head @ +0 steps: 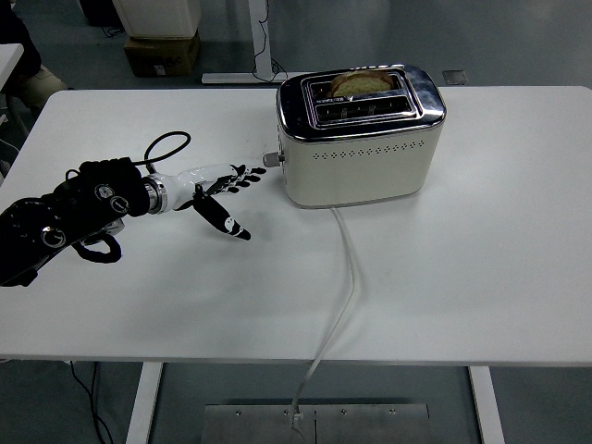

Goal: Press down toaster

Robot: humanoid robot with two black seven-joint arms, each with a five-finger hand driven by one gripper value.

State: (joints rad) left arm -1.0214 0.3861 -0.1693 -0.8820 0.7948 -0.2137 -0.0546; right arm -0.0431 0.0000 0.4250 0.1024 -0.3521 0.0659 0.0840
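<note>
Toaster sits with bread poking up; left hand hovers beside its lever, fingers spread, gripping nothing

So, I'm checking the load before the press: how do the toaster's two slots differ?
The back slot of the toaster holds a slice of bread that rises above the rim; the front slot looks empty and dark, showing only its inner guides. Both run side by side along the chrome top.
</note>
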